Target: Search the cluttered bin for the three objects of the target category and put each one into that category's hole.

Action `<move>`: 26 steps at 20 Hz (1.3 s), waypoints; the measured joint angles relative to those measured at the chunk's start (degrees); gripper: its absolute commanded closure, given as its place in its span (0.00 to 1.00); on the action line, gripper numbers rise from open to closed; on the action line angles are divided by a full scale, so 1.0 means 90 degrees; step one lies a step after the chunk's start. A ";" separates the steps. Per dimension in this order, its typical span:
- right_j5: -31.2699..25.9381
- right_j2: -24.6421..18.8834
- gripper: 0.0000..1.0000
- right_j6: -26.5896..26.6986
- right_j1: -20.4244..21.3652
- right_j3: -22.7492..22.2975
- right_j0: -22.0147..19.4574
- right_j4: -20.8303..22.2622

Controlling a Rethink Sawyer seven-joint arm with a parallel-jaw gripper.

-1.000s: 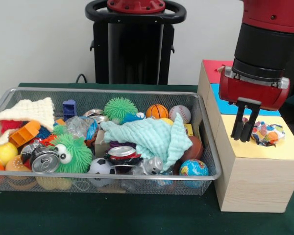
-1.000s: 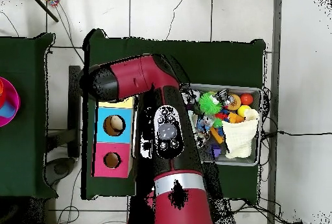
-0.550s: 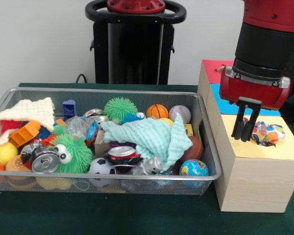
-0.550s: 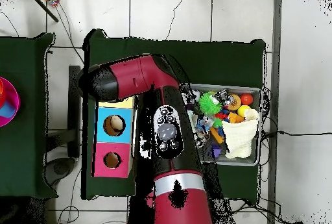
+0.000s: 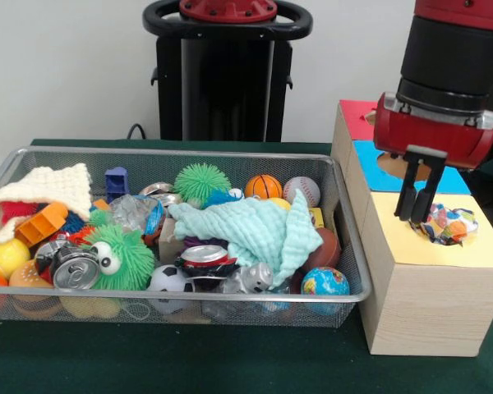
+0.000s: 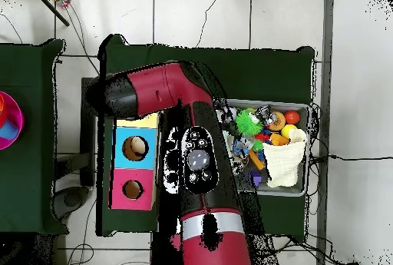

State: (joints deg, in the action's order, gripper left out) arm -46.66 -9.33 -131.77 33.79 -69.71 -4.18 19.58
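Note:
My gripper hangs over the yellow panel of the wooden box, its fingers close together and holding nothing. Just right of the fingertips, a crumpled colourful wrapper sits in the yellow panel's hole. The wire bin to the left holds a crushed silver can, a red-topped can and crumpled clear plastic. In the overhead view the arm covers the gripper, and the bin lies to its right.
Also in the bin are a mint cloth, a cream knitted cloth, a green fuzzy toy, a basketball, a baseball and a globe ball. The box has blue and pink panels with holes.
The gripper has risen over the box. The wrapper stays in the hole.

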 measured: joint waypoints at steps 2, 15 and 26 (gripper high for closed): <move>-0.0007 0.0000 1.00 0.0000 0.0054 -0.0001 0.0000 -0.0009; -0.0007 0.0000 1.00 0.0000 0.0157 -0.0001 -0.0002 -0.0022; -0.0007 0.0002 1.00 0.0000 0.0023 0.0003 0.0022 -0.0020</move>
State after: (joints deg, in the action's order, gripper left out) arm -46.72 -9.31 -131.77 33.99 -69.69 -3.99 19.40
